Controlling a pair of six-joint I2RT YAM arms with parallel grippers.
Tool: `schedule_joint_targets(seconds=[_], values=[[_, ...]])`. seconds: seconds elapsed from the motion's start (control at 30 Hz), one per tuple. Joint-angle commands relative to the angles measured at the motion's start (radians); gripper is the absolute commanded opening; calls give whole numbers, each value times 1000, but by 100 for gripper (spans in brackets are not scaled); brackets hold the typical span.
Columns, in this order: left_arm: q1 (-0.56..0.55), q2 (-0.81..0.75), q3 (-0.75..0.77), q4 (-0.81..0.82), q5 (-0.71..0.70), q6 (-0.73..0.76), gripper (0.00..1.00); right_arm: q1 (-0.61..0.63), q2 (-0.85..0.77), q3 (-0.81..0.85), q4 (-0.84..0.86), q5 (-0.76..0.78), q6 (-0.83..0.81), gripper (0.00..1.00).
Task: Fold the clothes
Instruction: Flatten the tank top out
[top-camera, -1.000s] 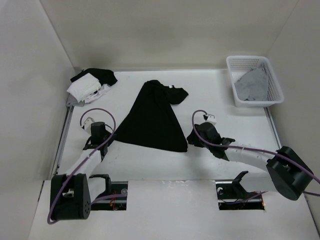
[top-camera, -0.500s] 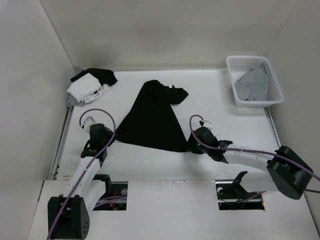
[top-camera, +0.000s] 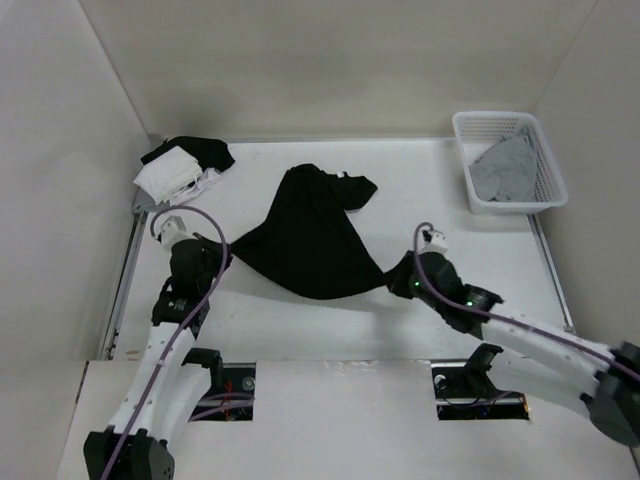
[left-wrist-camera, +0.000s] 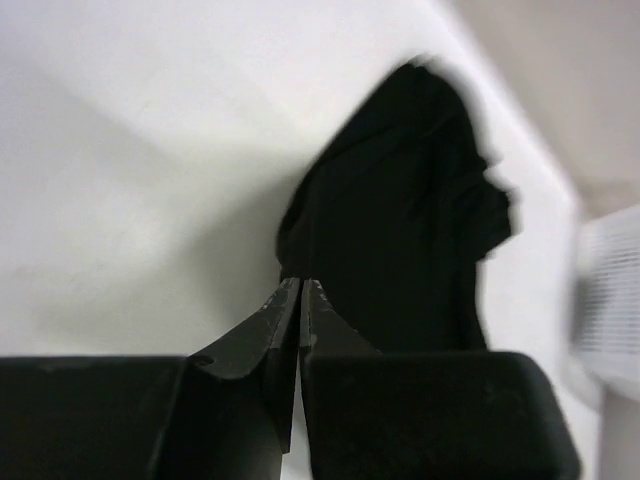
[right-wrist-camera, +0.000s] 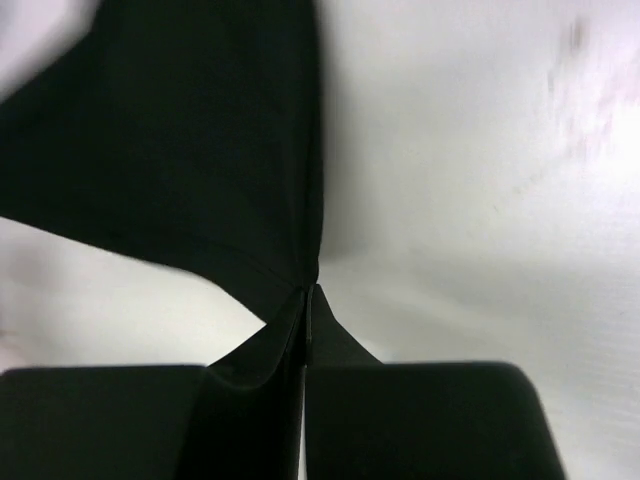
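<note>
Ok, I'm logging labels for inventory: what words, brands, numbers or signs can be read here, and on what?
None readable. The plain black soft-fabric garment, the white plastic mesh basket, the light grey garment inside it and the white-and-black pile of clothes show no print, tag or logo in any view.

The top external camera is looking down from above and behind the near edge of the worktop (top-camera: 420, 210), taking in all of it. The left wrist camera is looking close along the left gripper (left-wrist-camera: 300, 283) toward the far right corner. The right wrist camera is looking close along the right gripper (right-wrist-camera: 310, 288) leftward, and all three are sharing the black garment (top-camera: 310, 235).
</note>
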Motion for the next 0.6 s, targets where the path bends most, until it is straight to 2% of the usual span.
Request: schedule_joint_targets(seconds=[0.0, 0.07, 0.17, 0.4, 0.57], values=[[-64, -77, 248, 80, -95, 17, 1, 5, -226, 180, -132, 157, -108, 0], [-125, -90, 357, 114, -170, 39, 1, 33, -302, 323, -209, 227, -196, 0], [-214, -94, 481, 214, -276, 109, 1, 99, -314, 538, -263, 339, -312, 0], [-359, -43, 756, 367, -382, 287, 1, 292, -175, 1012, -237, 588, -651, 0], [-370, 26, 903, 392, -413, 384, 1, 335, -69, 1241, -144, 607, -860, 1]])
